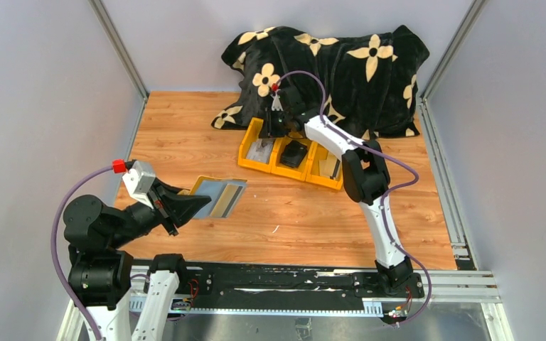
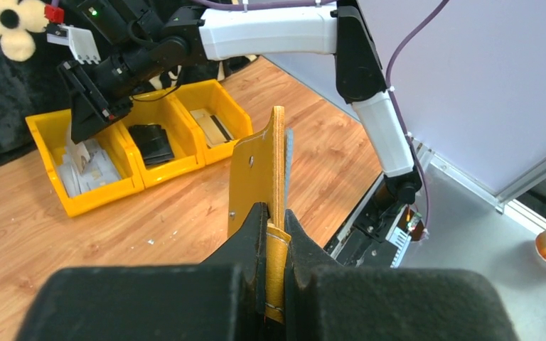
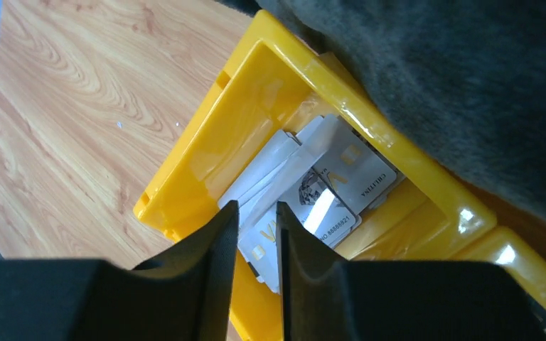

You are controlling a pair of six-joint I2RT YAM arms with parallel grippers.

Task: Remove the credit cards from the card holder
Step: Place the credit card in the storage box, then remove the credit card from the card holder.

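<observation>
The mustard-yellow card holder (image 1: 220,195) hangs unfolded above the wooden table at the left, and my left gripper (image 1: 185,206) is shut on its edge. From the left wrist, the card holder (image 2: 274,170) stands upright, edge-on, pinched between the left gripper (image 2: 276,213) jaws. Several pale credit cards (image 3: 327,192) lie loosely stacked in the left compartment of the yellow bin (image 3: 242,114). My right gripper (image 3: 257,207) hovers just above them with a narrow gap between its jaws and nothing in it. From above, the right gripper (image 1: 274,128) is over that compartment's credit cards (image 1: 259,151).
The yellow three-compartment bin (image 1: 245,158) sits at the back centre. A black folded pouch (image 1: 295,153) is in its middle compartment and a flat item (image 1: 330,167) in the right one. A black flowered blanket (image 1: 341,64) lies behind it, against the bin's rim.
</observation>
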